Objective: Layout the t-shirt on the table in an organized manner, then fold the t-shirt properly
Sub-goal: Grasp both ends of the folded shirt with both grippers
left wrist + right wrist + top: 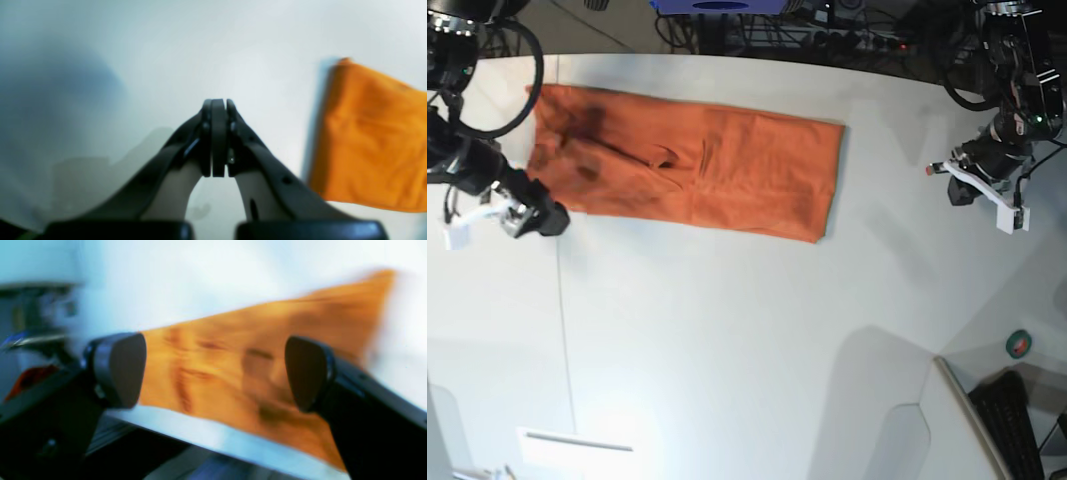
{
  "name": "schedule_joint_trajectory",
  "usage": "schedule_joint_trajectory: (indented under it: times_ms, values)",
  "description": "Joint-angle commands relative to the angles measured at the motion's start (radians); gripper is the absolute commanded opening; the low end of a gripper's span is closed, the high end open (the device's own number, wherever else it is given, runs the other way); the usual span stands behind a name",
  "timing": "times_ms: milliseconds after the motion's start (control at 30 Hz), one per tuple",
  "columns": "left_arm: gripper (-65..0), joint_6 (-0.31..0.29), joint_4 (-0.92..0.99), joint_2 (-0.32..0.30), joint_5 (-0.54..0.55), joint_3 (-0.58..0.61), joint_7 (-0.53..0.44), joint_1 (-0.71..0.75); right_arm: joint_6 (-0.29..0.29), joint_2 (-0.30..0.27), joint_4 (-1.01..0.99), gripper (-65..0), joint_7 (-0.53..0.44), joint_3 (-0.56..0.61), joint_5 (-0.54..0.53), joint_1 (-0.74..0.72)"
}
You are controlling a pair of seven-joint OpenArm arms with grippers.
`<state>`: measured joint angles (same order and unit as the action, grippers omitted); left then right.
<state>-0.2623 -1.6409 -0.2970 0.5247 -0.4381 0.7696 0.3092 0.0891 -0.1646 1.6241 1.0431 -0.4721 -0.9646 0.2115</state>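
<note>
The orange t-shirt (687, 165) lies flat on the white table (727, 330) as a long folded strip at the back left. My right gripper (545, 218) hovers just off the strip's near left corner. In the right wrist view, which is blurred, that gripper (213, 371) is open, its two dark pads (120, 370) stand wide apart, and the t-shirt (233, 373) lies beyond them with nothing between. My left gripper (977, 180) is far to the right of the cloth. It (218, 103) is shut and empty over bare table, with the t-shirt's end (373, 133) to its right.
A thin seam line (562, 330) runs down the tabletop on the left. The table's curved edge (932, 365) passes at the lower right, with a keyboard (1017, 420) and a green tape roll (1021, 345) beyond it. Cables (847, 25) run along the back.
</note>
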Motion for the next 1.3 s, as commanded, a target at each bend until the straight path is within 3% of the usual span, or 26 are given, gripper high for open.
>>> schedule_joint_trajectory:
  times_ms: [0, 133, 300, 433, 500, 567, 667, 867, 1067, 1267]
  values:
    - [-65.0, -0.009, -0.015, -0.017, 0.013, -0.003, -0.019, -0.005, 0.030, -0.019, -0.020, -1.8, 0.003, -0.014, -0.024, -0.011]
    - [-65.0, -0.009, -0.006, -0.031, 0.010, -0.003, -0.019, -0.011, 0.080, -0.082, -0.169, -1.8, -0.008, -0.012, -0.003, -0.011]
    - [-62.7, -0.033, 0.159, -0.031, 0.012, -0.040, -0.020, -0.068, 0.156, -0.105, -0.246, -1.8, -0.033, -0.010, 0.037, -0.008]
    - [-49.0, -0.234, 0.268, -0.031, 0.012, -0.081, -0.020, -0.094, 0.173, -0.099, -0.278, -1.7, -0.060, -0.010, 0.155, -0.008]
    - [-48.5, -0.308, 0.270, -0.028, 0.007, -0.094, -0.020, -0.091, 0.240, -0.092, -0.301, -1.7, -0.057, -0.009, 0.155, -0.008]
    - [-50.0, -0.311, 0.272, -0.026, 0.007, -0.090, -0.020, -0.089, 0.306, -0.092, -0.313, -1.7, -0.056, -0.009, 0.157, -0.008]
    - [-65.0, -0.311, 0.281, -0.023, 0.007, -0.089, -0.020, -0.094, 0.326, -0.083, -0.327, -1.7, -0.056, -0.006, 0.157, -0.008]
    - [-65.0, -0.308, 0.299, 0.020, 0.004, -0.089, -0.020, -0.109, 0.328, -0.063, -0.325, -1.7, -0.063, 0.112, 0.149, -0.011]
    - [-65.0, -0.308, 0.293, 0.061, -0.122, -0.089, -0.020, -0.110, 0.328, -0.045, -0.327, -1.7, -0.054, 0.048, 0.135, -0.027]
    - [-65.0, -0.308, 0.295, 0.072, -0.148, -0.084, -0.020, -0.112, 0.329, -0.042, -0.330, -1.8, -0.063, 0.120, 0.141, -0.022]
